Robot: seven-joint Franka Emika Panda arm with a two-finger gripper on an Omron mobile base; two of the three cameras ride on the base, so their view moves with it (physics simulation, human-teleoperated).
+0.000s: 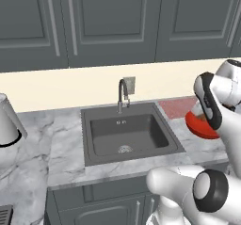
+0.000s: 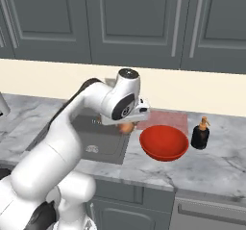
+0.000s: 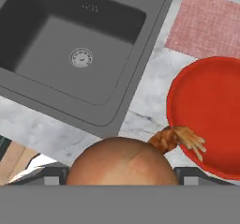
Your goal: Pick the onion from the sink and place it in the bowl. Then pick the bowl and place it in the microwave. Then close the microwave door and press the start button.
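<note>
The tan onion [image 3: 122, 164] is held between the fingers of my gripper [image 3: 121, 177], which is shut on it. Its dry root tuft reaches over the rim of the red bowl [image 3: 211, 115]. In the right base view the gripper [image 2: 126, 128] hangs with the onion [image 2: 128, 127] above the counter, between the sink's right edge and the bowl [image 2: 163, 143]. The dark grey sink [image 1: 124, 132] with its drain [image 3: 80, 57] and curved tap [image 1: 122, 94] holds nothing. The arm hides part of the bowl [image 1: 201, 129]. The microwave and its door are out of view.
A pink cloth [image 2: 166, 118] lies behind the bowl against the wall. A dark soap dispenser [image 2: 200, 134] stands right of the bowl. A white, black-rimmed object [image 1: 7, 123] sits on the counter far left. Grey wall cabinets [image 1: 108, 21] hang above.
</note>
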